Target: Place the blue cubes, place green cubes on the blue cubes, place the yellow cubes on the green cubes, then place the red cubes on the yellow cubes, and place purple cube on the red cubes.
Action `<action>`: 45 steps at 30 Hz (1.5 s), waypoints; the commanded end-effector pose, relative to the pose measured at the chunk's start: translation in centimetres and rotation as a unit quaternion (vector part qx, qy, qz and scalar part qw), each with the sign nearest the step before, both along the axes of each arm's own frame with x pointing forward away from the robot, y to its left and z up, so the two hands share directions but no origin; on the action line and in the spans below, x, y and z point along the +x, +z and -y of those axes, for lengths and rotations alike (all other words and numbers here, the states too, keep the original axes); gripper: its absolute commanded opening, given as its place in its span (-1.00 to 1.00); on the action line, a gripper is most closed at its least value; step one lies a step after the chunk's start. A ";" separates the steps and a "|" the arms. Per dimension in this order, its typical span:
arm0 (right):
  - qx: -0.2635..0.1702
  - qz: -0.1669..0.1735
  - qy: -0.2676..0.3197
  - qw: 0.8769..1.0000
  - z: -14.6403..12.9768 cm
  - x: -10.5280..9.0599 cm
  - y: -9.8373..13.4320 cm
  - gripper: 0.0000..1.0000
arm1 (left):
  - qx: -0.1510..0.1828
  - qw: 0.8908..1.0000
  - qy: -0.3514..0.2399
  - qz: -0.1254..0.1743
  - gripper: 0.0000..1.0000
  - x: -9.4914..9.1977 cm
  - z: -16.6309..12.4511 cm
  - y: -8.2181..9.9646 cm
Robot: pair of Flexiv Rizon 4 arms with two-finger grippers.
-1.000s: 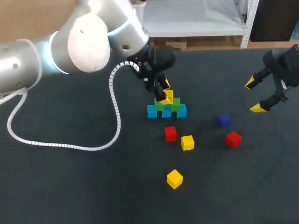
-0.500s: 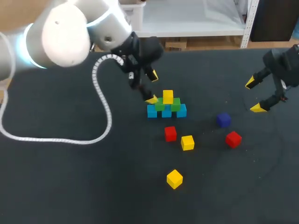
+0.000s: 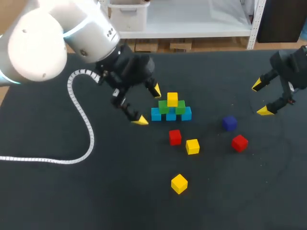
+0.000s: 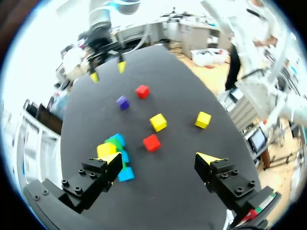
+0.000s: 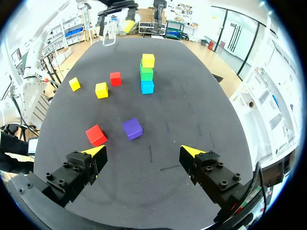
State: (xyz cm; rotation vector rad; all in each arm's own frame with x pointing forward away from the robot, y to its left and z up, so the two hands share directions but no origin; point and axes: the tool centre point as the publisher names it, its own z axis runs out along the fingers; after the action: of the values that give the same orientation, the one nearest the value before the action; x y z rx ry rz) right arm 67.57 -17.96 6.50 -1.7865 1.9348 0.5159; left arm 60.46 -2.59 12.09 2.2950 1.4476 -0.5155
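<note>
Left tool (image 3: 148, 105) gapes open, empty, the stack (image 3: 171, 109) just beside it, one yellow cube (image 3: 172, 99) topping green cubes (image 3: 180, 107) over blue cubes (image 3: 156, 114); right tool (image 3: 260, 98) open too, purple cube (image 3: 229, 123) ahead on the bench (image 3: 72, 191).

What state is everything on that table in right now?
Blue cubes: side by side, bottom layer
Green cubes: stacked on the blue
Top yellow cube: stacked on the green
Two other yellow cubes: loose
Red cubes: both loose
Purple cube: loose
Left gripper: fingers open, empty
Right gripper: fingers open, empty
</note>
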 end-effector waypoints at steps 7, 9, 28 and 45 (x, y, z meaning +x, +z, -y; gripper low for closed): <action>0.001 0.000 0.000 1.000 0.0 0.0 0.0 1.00 | 0.036 0.991 -0.128 0.022 1.00 -3.5 0.3 -1.0; 0.001 0.000 0.000 1.000 0.0 0.0 0.0 1.00 | 0.044 0.990 -0.133 0.015 1.00 -3.9 0.5 -1.4; 0.001 0.000 0.000 1.000 0.0 0.0 0.0 1.00 | 0.097 0.983 -0.157 0.002 1.00 -11.0 3.9 -5.3; 0.001 0.000 0.000 1.000 0.0 0.0 0.0 1.00 | 0.109 0.981 -0.159 -0.008 1.00 -13.2 6.2 -9.3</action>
State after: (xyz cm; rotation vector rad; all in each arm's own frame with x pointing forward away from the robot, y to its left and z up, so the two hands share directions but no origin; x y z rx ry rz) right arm 67.57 -17.96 6.50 -1.7865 1.9348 0.5158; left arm 46.97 -8.40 3.42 2.7184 1.1954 -0.4787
